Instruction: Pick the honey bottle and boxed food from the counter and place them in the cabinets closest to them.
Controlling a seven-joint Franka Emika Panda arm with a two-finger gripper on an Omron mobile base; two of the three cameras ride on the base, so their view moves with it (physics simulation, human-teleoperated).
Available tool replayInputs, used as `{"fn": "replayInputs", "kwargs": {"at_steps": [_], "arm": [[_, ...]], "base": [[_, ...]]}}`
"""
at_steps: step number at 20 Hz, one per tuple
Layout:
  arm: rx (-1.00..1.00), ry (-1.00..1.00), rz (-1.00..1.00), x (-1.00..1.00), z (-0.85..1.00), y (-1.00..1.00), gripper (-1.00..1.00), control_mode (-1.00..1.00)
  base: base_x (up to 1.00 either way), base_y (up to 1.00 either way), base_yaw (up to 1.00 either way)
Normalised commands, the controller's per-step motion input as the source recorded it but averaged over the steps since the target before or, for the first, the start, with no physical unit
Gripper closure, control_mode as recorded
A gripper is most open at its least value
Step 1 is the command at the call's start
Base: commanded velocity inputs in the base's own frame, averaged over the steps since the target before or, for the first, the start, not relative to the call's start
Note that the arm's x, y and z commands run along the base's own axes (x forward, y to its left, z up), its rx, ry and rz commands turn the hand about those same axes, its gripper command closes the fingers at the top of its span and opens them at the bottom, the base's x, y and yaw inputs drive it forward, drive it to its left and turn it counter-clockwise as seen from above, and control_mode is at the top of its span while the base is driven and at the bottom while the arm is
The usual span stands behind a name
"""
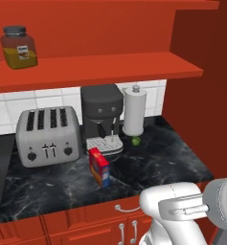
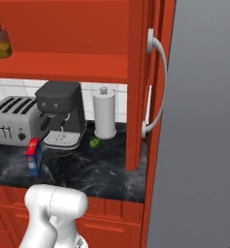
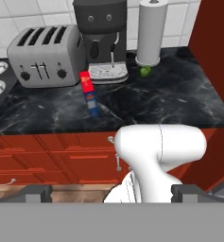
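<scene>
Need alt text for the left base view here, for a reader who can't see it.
A red and blue food box stands on a black marble counter before a toaster, coffee machine and paper-towel roll. A honey jar sits on the red shelf above; the white arm rises at lower right.

- This is a kitchen.
- A black counter (image 1: 148, 162) sits on red drawers (image 1: 86, 222).
- A toaster (image 1: 48, 135), a coffee machine (image 1: 102, 117) and a paper towel roll (image 1: 134, 111) stand by the white wall tiles (image 1: 19, 103).
- Red shelves (image 1: 100, 69) hang above, with a jar (image 1: 19, 47) on one.
</scene>
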Motion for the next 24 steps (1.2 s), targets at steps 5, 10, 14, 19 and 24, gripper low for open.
{"fn": "replayInputs", "kwargs": {"at_steps": [5,10,14,19,24], "arm": [[0.00,0.00,0.00,0.00,0.00,0.00,-1.00,1.00],[0.00,0.00,0.00,0.00,0.00,0.00,-1.00,1.00],[0.00,0.00,0.00,0.00,0.00,0.00,-1.00,-1.00],[0.01,0.01,0.00,0.22,0.00,-0.01,-1.00,-1.00],[0.03,0.03,0.00,0.39,0.00,-0.01,-1.00,-1.00]], "base": [[0.19,0.29,0.02],[0.11,0.09,0.00],[0.00,0.00,0.00],[0.00,0.00,0.00],[0.00,0.00,0.00]]}}
